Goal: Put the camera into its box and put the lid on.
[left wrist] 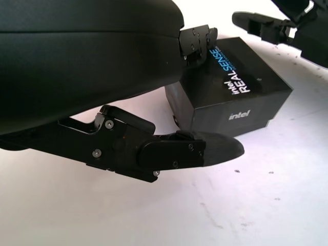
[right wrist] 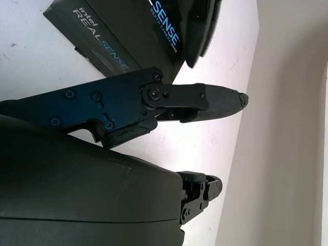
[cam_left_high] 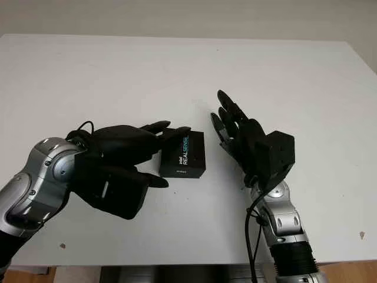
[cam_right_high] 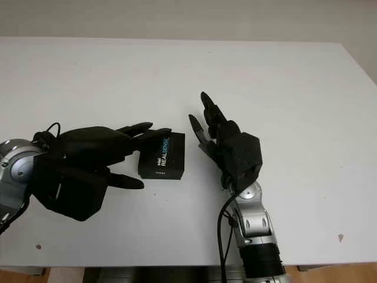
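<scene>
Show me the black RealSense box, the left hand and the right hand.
black RealSense box point(cam_left_high: 184, 154): left eye view, lid top.
left hand point(cam_left_high: 121, 162): left eye view, palm shell.
right hand point(cam_left_high: 247, 138): left eye view, back shell.

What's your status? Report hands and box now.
Left hand at the black RealSense box, fingers over its top edge, grip unconfirmed. Right hand open, just right of box. Box closed on white table.

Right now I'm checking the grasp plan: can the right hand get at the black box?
Probably yes. The right hand is open just beside the black box, with bare table between them; the left hand flanks the far side.
</scene>
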`<action>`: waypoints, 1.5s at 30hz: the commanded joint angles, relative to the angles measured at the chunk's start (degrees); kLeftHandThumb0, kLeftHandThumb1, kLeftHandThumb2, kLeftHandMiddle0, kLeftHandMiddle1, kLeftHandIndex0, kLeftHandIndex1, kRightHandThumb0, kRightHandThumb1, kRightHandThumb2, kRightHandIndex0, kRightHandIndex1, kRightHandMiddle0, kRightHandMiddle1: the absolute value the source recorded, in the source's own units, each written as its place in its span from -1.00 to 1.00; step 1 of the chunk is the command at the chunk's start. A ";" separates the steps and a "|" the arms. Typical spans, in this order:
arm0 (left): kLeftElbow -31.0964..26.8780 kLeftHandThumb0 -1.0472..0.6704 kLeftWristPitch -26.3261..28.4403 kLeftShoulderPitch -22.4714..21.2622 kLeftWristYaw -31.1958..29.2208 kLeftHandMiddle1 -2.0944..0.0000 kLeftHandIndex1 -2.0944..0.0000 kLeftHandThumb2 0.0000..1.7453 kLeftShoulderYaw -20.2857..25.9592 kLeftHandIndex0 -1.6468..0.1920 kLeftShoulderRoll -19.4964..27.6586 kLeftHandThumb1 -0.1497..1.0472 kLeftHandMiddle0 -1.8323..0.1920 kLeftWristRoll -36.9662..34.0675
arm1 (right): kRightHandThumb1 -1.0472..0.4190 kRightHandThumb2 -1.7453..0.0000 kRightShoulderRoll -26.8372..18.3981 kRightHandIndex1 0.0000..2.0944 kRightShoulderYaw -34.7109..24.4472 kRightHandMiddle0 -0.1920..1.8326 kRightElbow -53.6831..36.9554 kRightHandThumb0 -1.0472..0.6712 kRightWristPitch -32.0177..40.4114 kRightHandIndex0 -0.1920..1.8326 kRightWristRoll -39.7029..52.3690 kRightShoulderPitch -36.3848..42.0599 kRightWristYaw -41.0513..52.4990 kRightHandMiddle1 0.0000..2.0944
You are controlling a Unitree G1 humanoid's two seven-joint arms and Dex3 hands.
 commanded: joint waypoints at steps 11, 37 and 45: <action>4.33 -0.63 -3.75 1.33 6.66 1.00 1.00 -0.34 0.66 1.00 -3.26 1.00 1.00 13.51 | -1.00 0.57 -1.27 -0.95 -0.55 -0.67 -0.25 -0.64 -0.73 -0.70 0.10 -0.39 0.87 -0.93; 3.82 -0.68 -0.35 6.61 0.87 1.00 0.99 -0.20 5.94 1.00 -9.13 1.00 1.00 6.12 | -1.00 0.60 -2.04 -0.95 -2.37 -0.66 -2.91 -0.62 1.42 -0.70 1.94 0.48 2.48 -0.94; 1.79 -0.69 4.20 7.24 -3.55 1.00 1.00 -0.16 12.34 1.00 -9.80 1.00 1.00 -11.04 | -1.00 0.59 -2.22 -0.95 -2.39 -0.68 -3.40 -0.61 1.87 -0.71 2.02 0.38 2.56 -0.94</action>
